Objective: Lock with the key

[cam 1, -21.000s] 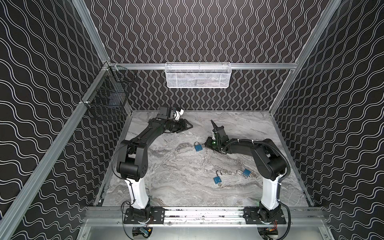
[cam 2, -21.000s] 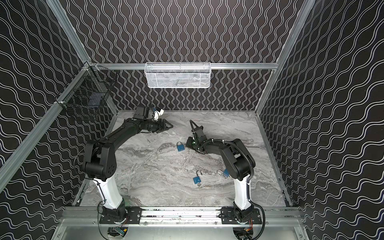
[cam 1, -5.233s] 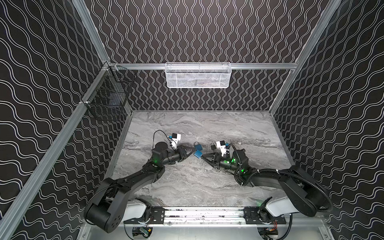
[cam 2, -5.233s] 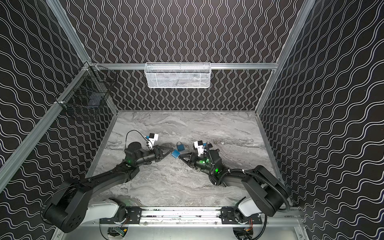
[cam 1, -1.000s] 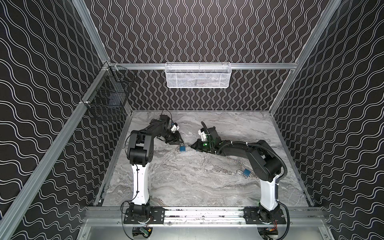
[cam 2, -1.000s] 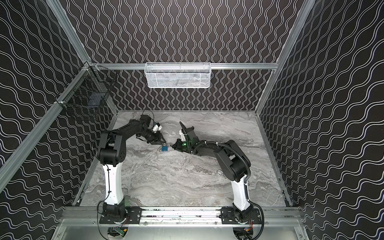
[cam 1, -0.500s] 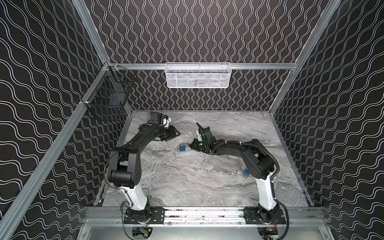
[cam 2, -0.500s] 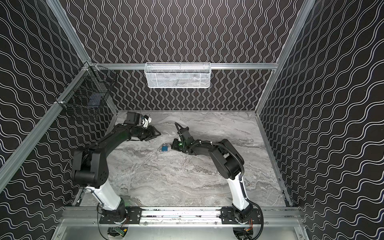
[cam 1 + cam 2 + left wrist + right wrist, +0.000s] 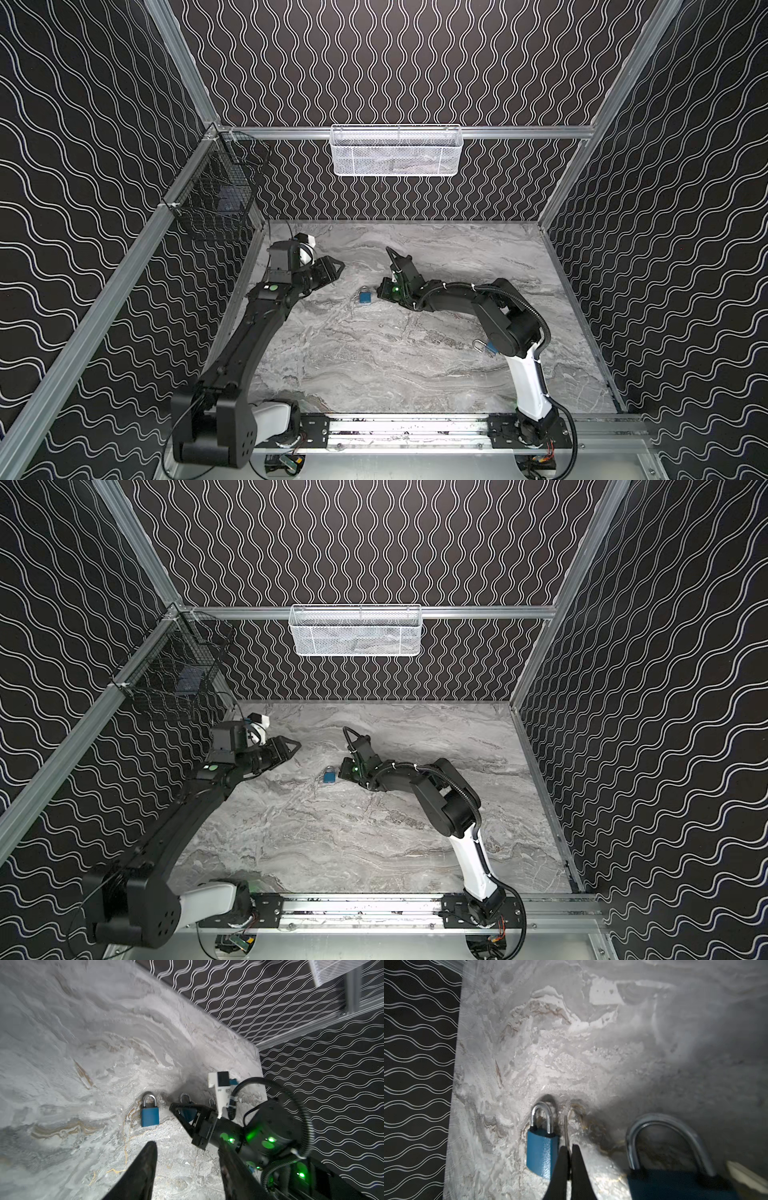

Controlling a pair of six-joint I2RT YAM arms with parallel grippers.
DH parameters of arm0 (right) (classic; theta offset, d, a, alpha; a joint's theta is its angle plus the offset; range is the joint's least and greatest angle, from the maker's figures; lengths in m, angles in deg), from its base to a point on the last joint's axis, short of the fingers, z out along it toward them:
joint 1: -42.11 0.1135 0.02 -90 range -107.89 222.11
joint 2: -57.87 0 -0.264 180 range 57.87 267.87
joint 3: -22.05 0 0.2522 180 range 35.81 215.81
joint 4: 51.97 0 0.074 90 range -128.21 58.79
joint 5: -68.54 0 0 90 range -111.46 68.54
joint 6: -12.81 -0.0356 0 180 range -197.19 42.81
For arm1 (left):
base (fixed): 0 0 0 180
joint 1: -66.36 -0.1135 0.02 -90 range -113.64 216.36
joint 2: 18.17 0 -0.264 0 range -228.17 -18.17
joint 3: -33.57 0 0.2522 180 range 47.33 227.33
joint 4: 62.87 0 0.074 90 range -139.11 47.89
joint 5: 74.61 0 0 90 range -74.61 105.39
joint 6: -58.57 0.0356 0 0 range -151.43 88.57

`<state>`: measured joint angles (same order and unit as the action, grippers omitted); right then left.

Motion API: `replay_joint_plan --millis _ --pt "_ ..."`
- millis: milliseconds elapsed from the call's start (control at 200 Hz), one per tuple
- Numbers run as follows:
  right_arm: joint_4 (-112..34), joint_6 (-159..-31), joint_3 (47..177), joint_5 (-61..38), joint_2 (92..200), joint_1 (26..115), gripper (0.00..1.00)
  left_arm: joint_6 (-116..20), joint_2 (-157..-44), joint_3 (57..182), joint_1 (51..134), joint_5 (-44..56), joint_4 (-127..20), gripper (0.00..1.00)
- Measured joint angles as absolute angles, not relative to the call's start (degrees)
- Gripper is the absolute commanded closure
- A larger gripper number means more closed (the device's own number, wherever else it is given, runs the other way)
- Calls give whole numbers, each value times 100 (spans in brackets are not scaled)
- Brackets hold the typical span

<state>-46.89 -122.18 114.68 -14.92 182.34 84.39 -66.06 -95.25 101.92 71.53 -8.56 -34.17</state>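
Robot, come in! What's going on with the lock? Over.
Left gripper open, empty. Right gripper shut on key, right beside padlock. Padlock flat on table, key not in it. Second padlock close by, not blocking.

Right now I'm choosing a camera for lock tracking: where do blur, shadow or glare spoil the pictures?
Right wrist: the nearest padlock is out of focus, the farther padlock sharp in a bright pool. Left wrist: tabletop smeared toward the edges. Both top views: evenly lit, sharp, the farther padlock tiny.

I see my two black jointed arms (image 9: 253,328), white lower links (image 9: 528,378), green status lights (image 9: 268,1144), ribbed black cable (image 9: 305,1118), white wrist-camera bracket (image 9: 220,1088).
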Motion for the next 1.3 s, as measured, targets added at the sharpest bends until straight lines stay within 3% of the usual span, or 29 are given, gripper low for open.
replay_joint_plan --millis 45,70,100,475,586,846,916,1046,1216,1301 --pt "-4687 -12242 11470 -1516 18269 8465 100 -6615 -9265 10140 7129 -753 -3376 42" --pt "-4678 -12259 11479 -1529 18286 8476 100 -6615 -9125 10126 7120 -676 -3356 30" --pt "-4683 -12262 11494 -1560 18299 8483 100 -6615 -8985 10120 7112 -600 -3332 28" --pt "-4716 -12318 11516 -1667 18356 8574 84 -6709 -8032 10081 7050 93 -2775 22" --pt "-4768 -12325 11422 -1693 18326 8607 74 -6751 -7931 10024 7048 194 -2666 18" --pt "-4921 -12349 11339 -1710 18273 8642 60 -6954 -7746 10024 7039 316 -2482 8" --pt "-4971 -12388 11304 -1745 18247 8666 50 -7030 -7687 10024 7037 342 -2449 2" --pt "-4965 -12388 11236 -1785 18127 8708 34 -7100 -7580 9971 7026 467 -2403 1" --pt "-4860 -12384 11157 -1881 17939 8771 1 -7144 -7549 9947 7020 615 -2209 1" --pt "-4737 -12299 11155 -1916 17836 8821 0 -7098 -7516 9939 7018 644 -2132 1"
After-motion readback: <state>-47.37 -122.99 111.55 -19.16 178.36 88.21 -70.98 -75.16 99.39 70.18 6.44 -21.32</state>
